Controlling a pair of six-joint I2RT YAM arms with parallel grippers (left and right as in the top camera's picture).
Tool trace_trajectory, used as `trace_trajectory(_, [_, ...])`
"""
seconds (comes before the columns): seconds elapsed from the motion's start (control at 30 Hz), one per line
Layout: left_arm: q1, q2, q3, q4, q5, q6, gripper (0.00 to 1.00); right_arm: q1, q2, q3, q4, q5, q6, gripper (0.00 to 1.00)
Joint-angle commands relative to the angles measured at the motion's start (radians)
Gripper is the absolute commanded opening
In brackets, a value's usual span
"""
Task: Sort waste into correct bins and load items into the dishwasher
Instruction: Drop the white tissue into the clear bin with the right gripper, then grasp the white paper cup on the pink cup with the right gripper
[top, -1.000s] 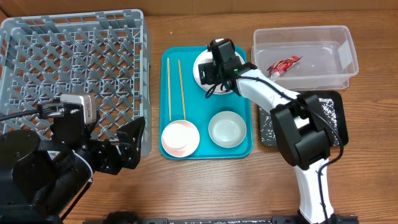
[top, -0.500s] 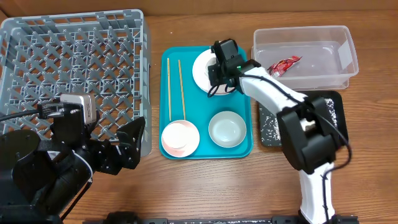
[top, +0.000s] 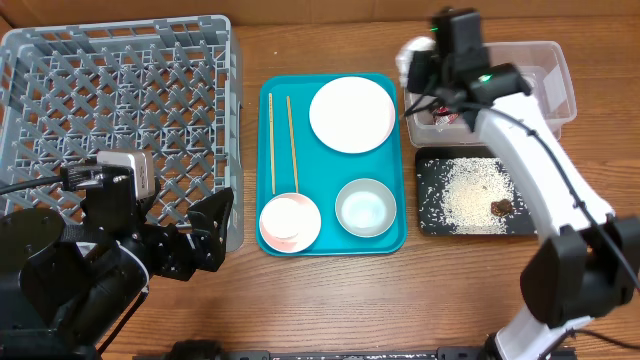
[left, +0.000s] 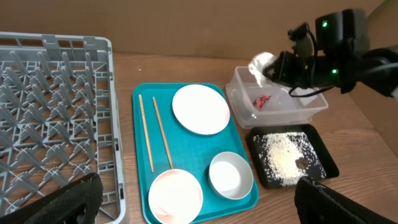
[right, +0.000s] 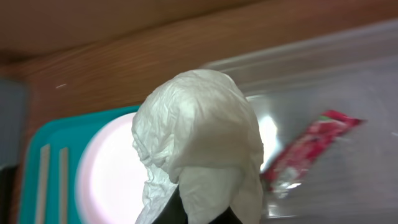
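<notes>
One scrap down, one to go: the red wrapper (right: 311, 148) lies in the clear tub (top: 560, 62), and the right gripper (top: 420, 62) is pinched tight on the white tissue (top: 409, 50), carried high over the tub's far-left rim so a release should drop it inside. The left gripper (left: 199, 186) hangs wide apart, empty, beside the grey rack (top: 120, 90), likely clear of the other arm's reach. Plate (top: 351, 115), chopsticks (top: 272, 140) and both bowls (top: 290, 222) wait on the teal tray (top: 320, 165); nothing is racked yet.
</notes>
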Motion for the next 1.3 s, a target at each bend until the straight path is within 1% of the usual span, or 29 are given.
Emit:
trace_trajectory(0.0, [-0.008,-0.003,0.003,-0.001,-0.007,0.019,1.0,-0.085,0.068,-0.007,-0.007,-0.042,0.044,0.04])
trace_trajectory(0.03, [-0.008,-0.003,0.003,-0.001,-0.007,0.019,1.0,-0.1,0.077,-0.007,-0.018,-0.059,0.036,0.04])
trace_trajectory(0.07, [-0.008,-0.003,0.003,-0.001,-0.007,0.019,1.0,-0.112,0.083,-0.007,-0.032,-0.071,0.034,0.08])
trace_trajectory(0.1, [-0.008,-0.003,0.003,-0.001,-0.007,0.019,1.0,-0.123,0.083,-0.007,-0.051,-0.089,0.031,0.23])
trace_trajectory(0.13, [-0.008,-0.003,0.003,-0.001,-0.007,0.019,1.0,-0.13,0.074,-0.006,-0.067,-0.111,0.005,0.35])
trace_trajectory(0.17, [-0.008,-0.003,0.003,-0.001,-0.007,0.019,1.0,-0.135,0.061,-0.005,-0.079,-0.134,-0.027,0.43])
trace_trajectory(0.2, [-0.008,-0.003,0.003,-0.001,-0.007,0.019,1.0,-0.137,0.039,-0.005,-0.092,-0.161,-0.055,0.47])
trace_trajectory(0.33, [-0.008,-0.003,0.003,-0.001,-0.007,0.019,1.0,-0.127,-0.079,-0.004,-0.146,-0.277,-0.102,0.51])
trace_trajectory(0.5, [-0.008,-0.003,0.003,-0.001,-0.007,0.019,1.0,-0.068,-0.236,-0.004,-0.27,-0.394,-0.101,0.5])
trace_trajectory(0.53, [-0.008,-0.003,0.003,-0.001,-0.007,0.019,1.0,-0.051,-0.254,-0.004,-0.294,-0.414,-0.101,0.49])
trace_trajectory(0.63, [-0.008,-0.003,0.003,-0.001,-0.007,0.019,1.0,0.014,-0.281,-0.005,-0.376,-0.457,-0.101,0.36])
trace_trajectory(0.67, [-0.008,-0.003,0.003,-0.001,-0.007,0.019,1.0,0.04,-0.28,-0.005,-0.404,-0.466,-0.1,0.34])
trace_trajectory(0.73, [-0.008,-0.003,0.003,-0.001,-0.007,0.019,1.0,0.106,-0.272,-0.009,-0.462,-0.465,-0.094,0.35])
trace_trajectory(0.77, [-0.008,-0.003,0.003,-0.001,-0.007,0.019,1.0,0.137,-0.268,-0.013,-0.483,-0.465,-0.094,0.39])
trace_trajectory(0.87, [-0.008,-0.003,0.003,-0.001,-0.007,0.019,1.0,0.239,-0.252,-0.042,-0.505,-0.414,-0.044,0.42])
trace_trajectory(1.03, [-0.008,-0.003,0.003,-0.001,-0.007,0.019,1.0,0.388,-0.206,-0.129,-0.464,-0.192,0.113,0.43])
trace_trajectory(1.13, [-0.008,-0.003,0.003,-0.001,-0.007,0.019,1.0,0.436,-0.168,-0.177,-0.425,-0.097,0.169,0.41])
trace_trajectory(1.27, [-0.008,-0.003,0.003,-0.001,-0.007,0.019,1.0,0.447,-0.119,-0.19,-0.38,-0.103,0.172,0.39])
